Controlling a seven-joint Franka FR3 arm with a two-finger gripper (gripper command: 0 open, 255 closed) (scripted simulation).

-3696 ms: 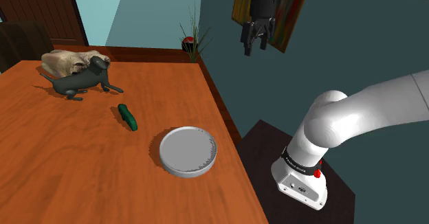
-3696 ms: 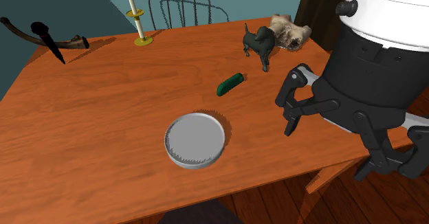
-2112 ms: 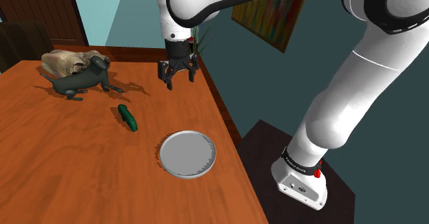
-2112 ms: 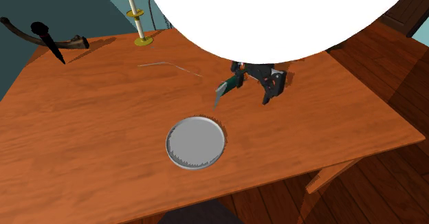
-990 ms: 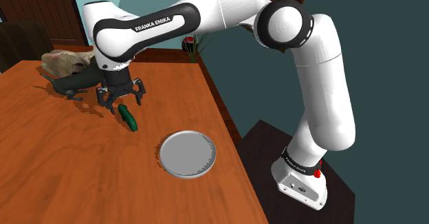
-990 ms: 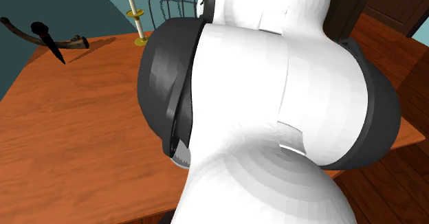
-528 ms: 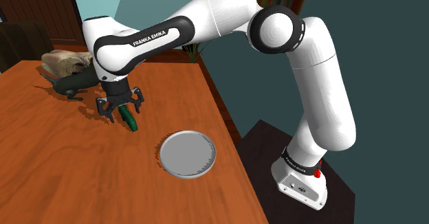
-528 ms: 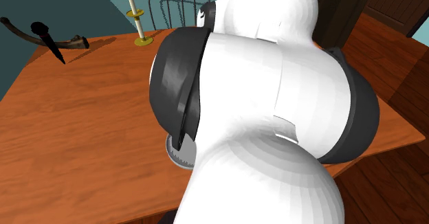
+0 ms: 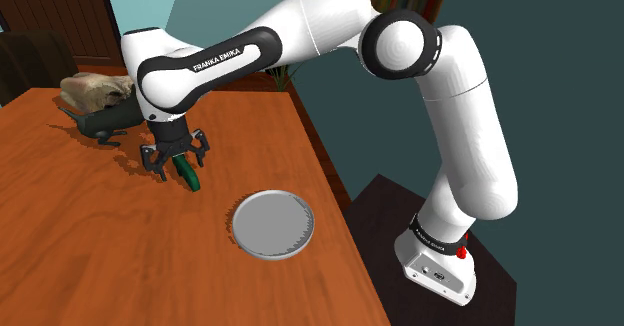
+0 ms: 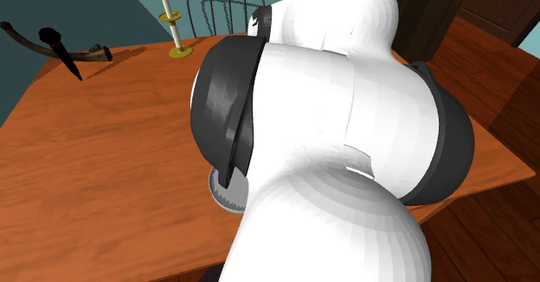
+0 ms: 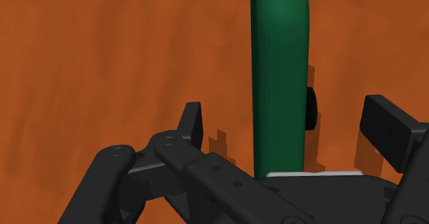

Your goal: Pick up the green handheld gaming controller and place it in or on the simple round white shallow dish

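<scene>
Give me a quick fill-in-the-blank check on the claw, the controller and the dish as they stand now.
The claw is ___, with a finger on either side of the controller, neither touching it.
The controller's body is ___ in colour.
In the shoulder view, the round dish sits on the table to the lower ___ of the claw.
Missing words: open; green; right.

Wood-grain table point(image 9: 80, 234), smooth matt green controller point(image 11: 278, 71)

The controller point(image 11: 278, 78) lies on the table point(image 9: 80, 244) between the claw's point(image 9: 177, 164) fingers point(image 11: 194, 123).
</scene>
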